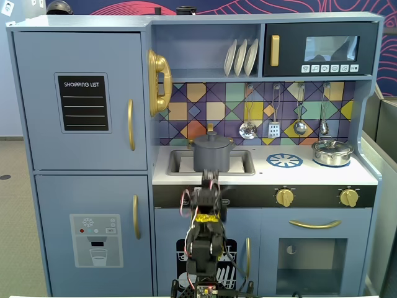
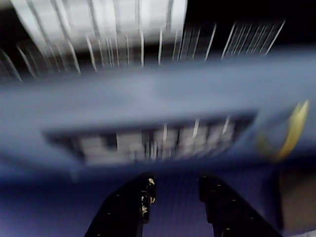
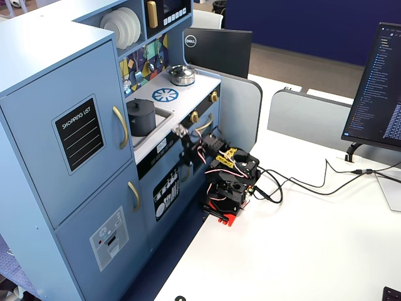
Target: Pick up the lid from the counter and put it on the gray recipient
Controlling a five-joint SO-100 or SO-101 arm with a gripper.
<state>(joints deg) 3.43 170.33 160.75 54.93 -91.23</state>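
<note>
The gray pot (image 1: 212, 158) stands in the sink of the toy kitchen; it also shows in the other fixed view (image 3: 140, 118). The dark-gray lid (image 1: 211, 141) with its small knob rests on top of the pot. My gripper (image 1: 208, 185) is in front of the counter's front edge, just below the pot and apart from it; it also shows in the other fixed view (image 3: 183, 135). In the wrist view, which is motion-blurred, the gripper (image 2: 177, 183) is open with nothing between the jaws. The pot and lid are out of the wrist view.
A shiny silver pot (image 1: 332, 153) with its own lid sits on the right burner, next to a blue burner ring (image 1: 285, 160). Gold stove knobs (image 1: 285, 197) line the front panel. A monitor (image 3: 380, 88) and cables (image 3: 301, 185) lie on the white table.
</note>
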